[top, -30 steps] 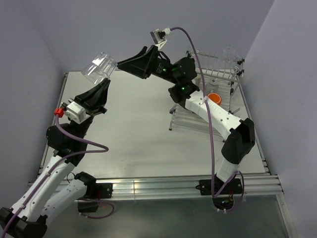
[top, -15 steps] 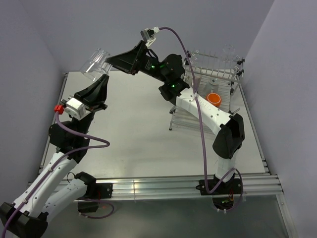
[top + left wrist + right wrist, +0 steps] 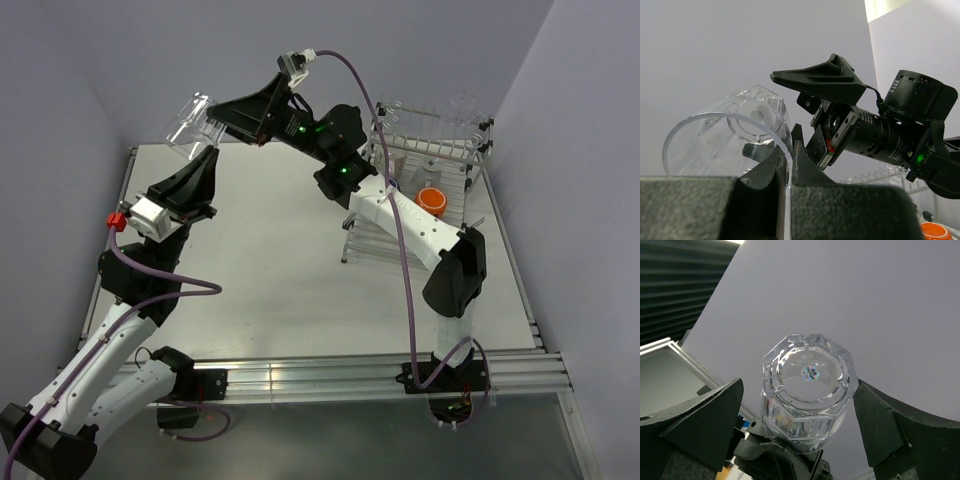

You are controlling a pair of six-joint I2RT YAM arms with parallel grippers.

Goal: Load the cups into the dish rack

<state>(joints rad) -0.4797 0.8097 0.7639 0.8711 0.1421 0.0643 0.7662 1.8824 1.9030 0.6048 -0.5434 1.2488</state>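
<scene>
A clear glass tumbler (image 3: 190, 122) hangs high over the table's back left, tilted with its base toward the right arm. My left gripper (image 3: 210, 152) is shut on its rim, the wall pinched between the fingers (image 3: 771, 165). My right gripper (image 3: 214, 116) is open; its fingers (image 3: 715, 415) stand on either side of the tumbler's (image 3: 807, 385) faceted base with a gap on one side only. The dish rack (image 3: 440, 146) stands at the back right. In it are an orange mug (image 3: 432, 199) and another clear glass (image 3: 462, 105).
The walls close in on the left, back and right of the white table (image 3: 270, 260). An aluminium rail (image 3: 320, 375) runs along the near edge by the arm bases. In the left wrist view, the rack's wire prongs (image 3: 880, 175) and the orange mug (image 3: 937, 231) show low right.
My right arm moved a little further left at the held tumbler, and its open fingers now flank the base. The left arm shifted the tumbler slightly up and left.
</scene>
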